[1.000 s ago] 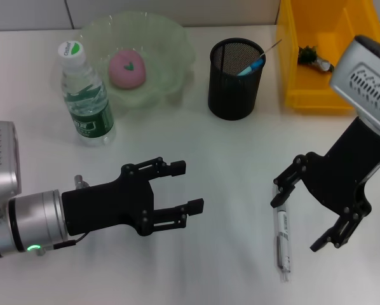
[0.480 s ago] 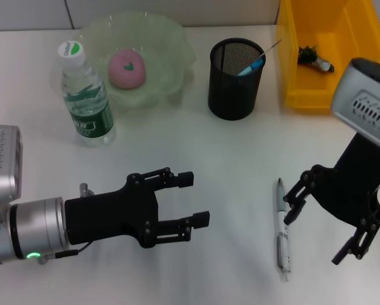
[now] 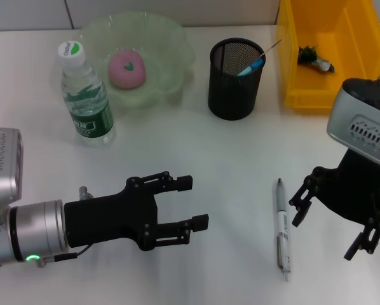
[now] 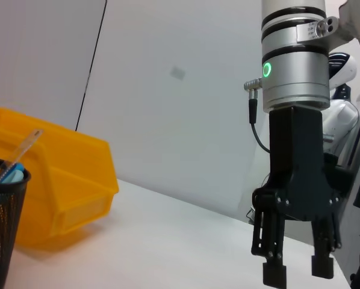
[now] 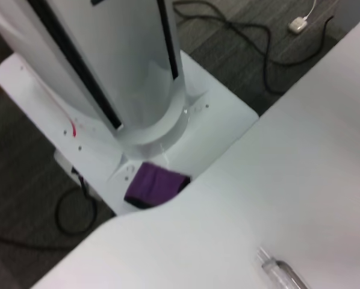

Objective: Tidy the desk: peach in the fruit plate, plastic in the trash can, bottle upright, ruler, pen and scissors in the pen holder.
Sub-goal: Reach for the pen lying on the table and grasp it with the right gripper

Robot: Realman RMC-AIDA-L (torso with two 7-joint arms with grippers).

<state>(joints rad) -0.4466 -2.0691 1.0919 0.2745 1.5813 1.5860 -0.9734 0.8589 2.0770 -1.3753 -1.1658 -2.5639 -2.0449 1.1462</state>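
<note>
A white pen (image 3: 282,230) lies flat on the table at the near right; its end (image 5: 281,274) also shows in the right wrist view. My right gripper (image 3: 325,234) hangs open just to the right of it, not touching. My left gripper (image 3: 193,202) is open over bare table at the near left. A pink peach (image 3: 126,68) sits in the green fruit plate (image 3: 171,38). The bottle (image 3: 85,95) stands upright beside the plate. A black mesh pen holder (image 3: 236,77) holds a clear ruler (image 3: 271,46) and a blue handle (image 3: 253,65); whether that is the scissors I cannot tell. The plastic (image 3: 314,58) lies in the yellow trash can (image 3: 288,57).
In the left wrist view my right gripper (image 4: 298,272) hangs above the table, with the pen holder (image 4: 2,229) and the yellow trash can (image 4: 59,180) to one side. The table's edge, with the robot base (image 5: 132,78) and floor cables beyond it, shows in the right wrist view.
My right gripper has drawn away from the pen, to the right and nearer to me, leaving the pen lying free. My left gripper has shifted slightly nearer to me and to the right.
</note>
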